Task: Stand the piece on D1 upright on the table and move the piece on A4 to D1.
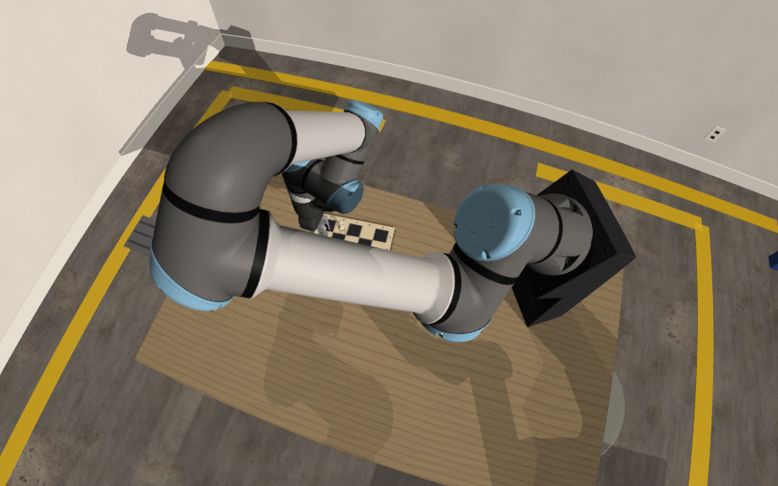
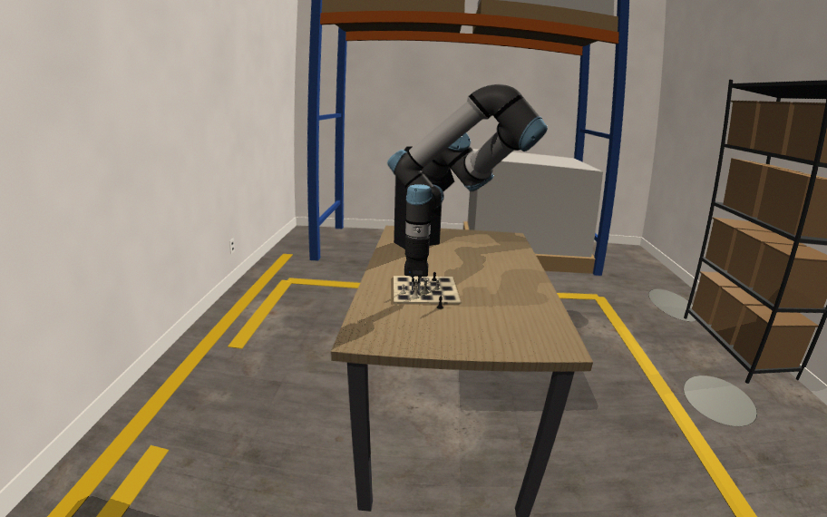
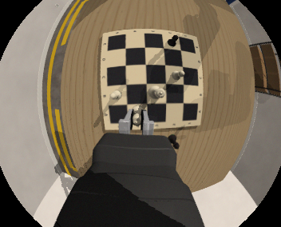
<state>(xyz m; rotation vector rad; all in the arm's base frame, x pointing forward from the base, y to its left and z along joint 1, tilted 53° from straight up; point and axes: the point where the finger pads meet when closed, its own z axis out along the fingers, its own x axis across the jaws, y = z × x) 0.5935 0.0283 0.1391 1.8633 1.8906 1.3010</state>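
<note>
The small chessboard (image 3: 151, 80) lies on the wooden table, and it also shows in the exterior view (image 2: 425, 289) and partly under the arm in the top view (image 1: 358, 232). My gripper (image 3: 137, 115) points straight down over the board's near row and is shut on a light piece (image 3: 136, 116) that stands on its square there. I cannot read the square labels. A black piece (image 3: 173, 140) stands upright on the table just off the board's near edge, and it also shows in the exterior view (image 2: 441, 301).
Three more light pieces (image 3: 156, 91) (image 3: 178, 74) (image 3: 115, 94) stand mid-board close to my fingers. A black pawn (image 3: 172, 42) stands in the far row. A rack of boxes (image 2: 783, 218) stands to the right and a blue frame (image 2: 468, 128) behind the table.
</note>
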